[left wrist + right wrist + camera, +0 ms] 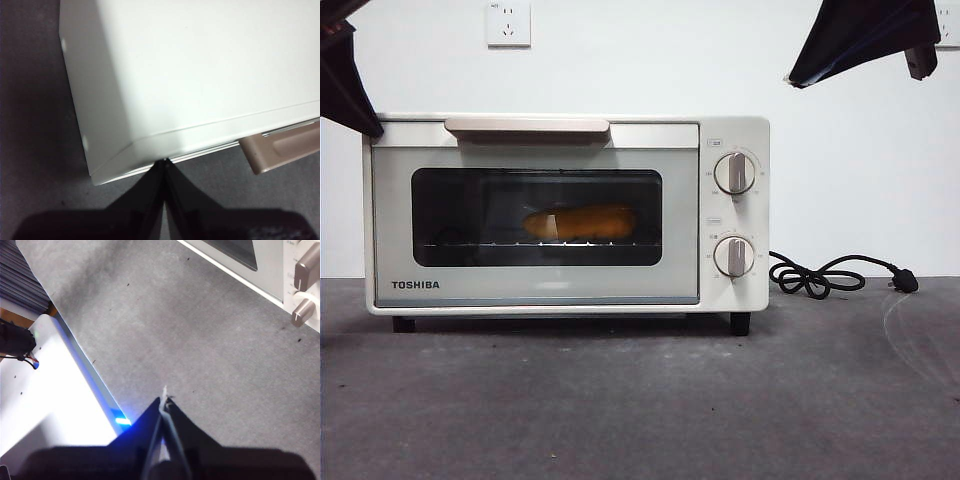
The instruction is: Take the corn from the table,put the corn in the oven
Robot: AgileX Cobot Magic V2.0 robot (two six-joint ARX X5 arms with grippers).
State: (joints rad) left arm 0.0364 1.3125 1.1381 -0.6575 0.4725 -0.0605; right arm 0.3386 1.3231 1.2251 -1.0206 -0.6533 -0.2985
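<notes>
— Lying on the wire rack behind the dark glass, the corn shows at the centre of the front view, inside the oven. Door's shut. Anything crowding it?

— Nothing on the rack beside it. The corn is glossy, yellow-orange and lumpy, with a pale band near its left end. The oven is a cream box with a beige bar handle along the top of the door and two round knobs stacked at the right.

— And around the oven?

— A black cord coils on the table at right of frame, the plug lying past it. The grey matte surface in front is open. A wall socket sits upper left of centre.

— The arms?

— Both up high. The left gripper hovers over the oven's top near corner, jaws pressed together, grasping nothing. The right gripper hangs over bare table, also clenched and empty, with the knobs at the upper right of its view.
</notes>
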